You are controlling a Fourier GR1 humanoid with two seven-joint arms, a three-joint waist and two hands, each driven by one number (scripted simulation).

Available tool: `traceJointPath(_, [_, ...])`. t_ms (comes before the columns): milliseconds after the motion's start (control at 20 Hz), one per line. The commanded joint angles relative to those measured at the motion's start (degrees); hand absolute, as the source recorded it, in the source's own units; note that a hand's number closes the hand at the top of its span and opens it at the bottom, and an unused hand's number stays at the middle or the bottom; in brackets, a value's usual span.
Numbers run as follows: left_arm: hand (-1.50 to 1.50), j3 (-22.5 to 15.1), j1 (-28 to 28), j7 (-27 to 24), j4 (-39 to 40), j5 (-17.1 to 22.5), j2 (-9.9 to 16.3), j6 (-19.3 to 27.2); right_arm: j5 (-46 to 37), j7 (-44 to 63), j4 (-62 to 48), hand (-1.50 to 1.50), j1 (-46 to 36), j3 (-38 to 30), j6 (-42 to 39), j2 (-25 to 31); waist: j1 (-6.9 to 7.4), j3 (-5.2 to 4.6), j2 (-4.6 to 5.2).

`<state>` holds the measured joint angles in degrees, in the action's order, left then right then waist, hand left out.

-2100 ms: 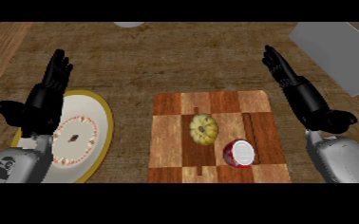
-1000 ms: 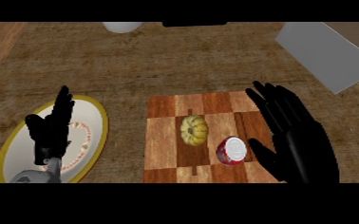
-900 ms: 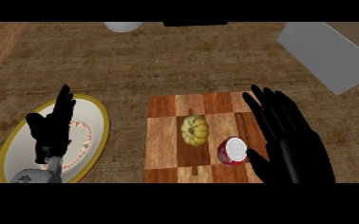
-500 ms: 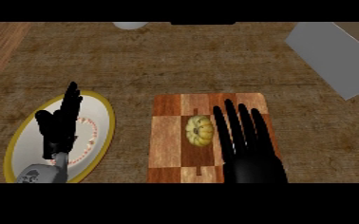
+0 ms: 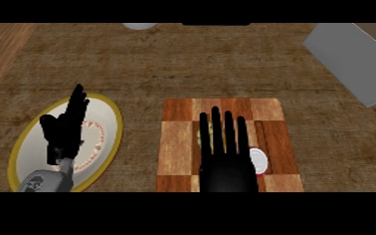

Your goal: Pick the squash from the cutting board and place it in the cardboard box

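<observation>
The right robot hand [image 5: 228,167] lies flat with straight fingers over the cutting board [image 5: 176,144], hiding the squash. The left robot hand [image 5: 64,132] rests open above the plate [image 5: 106,114].

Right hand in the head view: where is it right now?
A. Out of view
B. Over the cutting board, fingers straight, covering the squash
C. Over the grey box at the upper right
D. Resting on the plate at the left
B: the right hand lies over the cutting board with straight fingers, hiding nearly all of the squash; the left hand is the one over the plate.
</observation>
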<state>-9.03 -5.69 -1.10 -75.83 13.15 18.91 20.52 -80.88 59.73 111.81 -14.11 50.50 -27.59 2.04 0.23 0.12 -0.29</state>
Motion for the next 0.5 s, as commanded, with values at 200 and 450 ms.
traceJointPath(200, [0.0,0.63,-0.01,0.14,1.69,0.26,-0.77,-1.06,4.59,14.87,-7.28,-1.5,-1.23,0.71,-3.38,-1.96,0.4,-0.2,0.33])
traceJointPath(450, [0.0,-0.69,-0.33,1.73,0.09,-1.5,-1.39,0.26,8.12,20.67,-9.08,-1.5,-4.74,2.76,-0.95,-1.97,0.75,-0.19,0.22])
